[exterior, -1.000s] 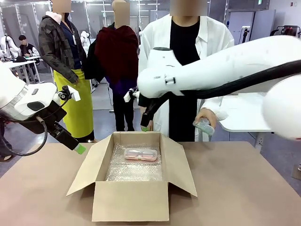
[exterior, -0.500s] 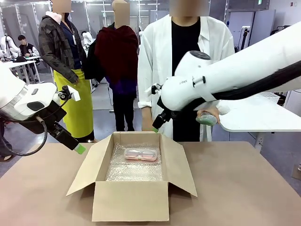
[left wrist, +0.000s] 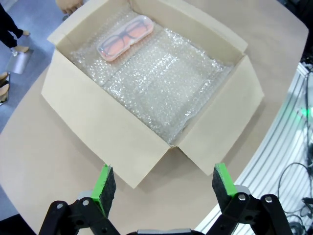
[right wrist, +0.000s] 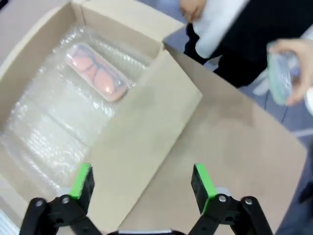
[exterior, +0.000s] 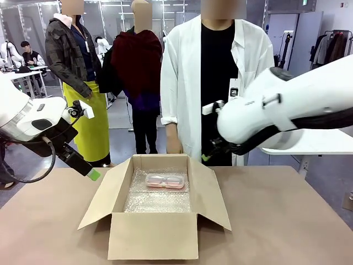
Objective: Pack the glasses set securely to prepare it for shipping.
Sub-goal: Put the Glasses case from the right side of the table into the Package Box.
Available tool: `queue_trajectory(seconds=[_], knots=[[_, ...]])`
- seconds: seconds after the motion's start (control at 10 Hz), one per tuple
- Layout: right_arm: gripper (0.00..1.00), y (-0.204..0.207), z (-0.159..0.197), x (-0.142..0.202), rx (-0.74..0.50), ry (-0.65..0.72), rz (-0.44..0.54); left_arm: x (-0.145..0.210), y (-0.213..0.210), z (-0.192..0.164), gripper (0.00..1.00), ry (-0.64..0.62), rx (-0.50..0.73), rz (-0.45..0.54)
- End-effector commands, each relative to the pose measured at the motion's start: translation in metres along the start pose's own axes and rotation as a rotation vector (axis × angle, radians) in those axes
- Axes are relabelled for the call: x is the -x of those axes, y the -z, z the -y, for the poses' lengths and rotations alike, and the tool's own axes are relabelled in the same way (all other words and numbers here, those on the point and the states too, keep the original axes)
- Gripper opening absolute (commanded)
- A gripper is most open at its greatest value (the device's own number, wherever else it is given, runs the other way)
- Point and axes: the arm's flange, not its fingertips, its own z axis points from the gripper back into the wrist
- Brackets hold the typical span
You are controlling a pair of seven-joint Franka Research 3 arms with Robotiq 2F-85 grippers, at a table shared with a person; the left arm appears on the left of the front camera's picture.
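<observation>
Brown cardboard box (exterior: 151, 234), flaps open, lined with clear bubble wrap (left wrist: 166, 83), sits on the tan bench (exterior: 287, 221). Left tool (left wrist: 164, 182): jaws spread wide, green pads bare, nothing between them. It hangs over the bench off the box's side, and the nearest flap's corner lies just ahead of its fingertips. The pale pink translucent oblong eyeglass case (left wrist: 125, 37) is well ahead of this tool, at the far end of the box. It lies flat on the wrap beside the far wall, dark spectacle frames showing through the lid. Right tool (right wrist: 142, 182): also wide open and empty, above the box's side flap, which runs in between its two pads in the wrist view. From this tool the pink case is ahead and off to the left-pad side, inside the box. The mint green translucent eyeglass case (right wrist: 279, 73) is ahead and far off to the right-pad side, well apart from the pads and outside the box. It is gripped in the person's hand (right wrist: 301, 61) past the bench edge. It's blurred, so can't tell what's inside it. In the front view the right tool's green tip sits near the box's far corner, in front of the person's black clothes (exterior: 185, 83). Neither tool touches a case or the box.
</observation>
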Motion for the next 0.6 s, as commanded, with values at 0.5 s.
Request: queue_trajectory(seconds=[0.5], knots=[[1.00,-0.067,0.027,0.061,0.052,0.480,-0.079,0.001,-0.001,-0.001,1.00,0.007,0.012,0.007]])
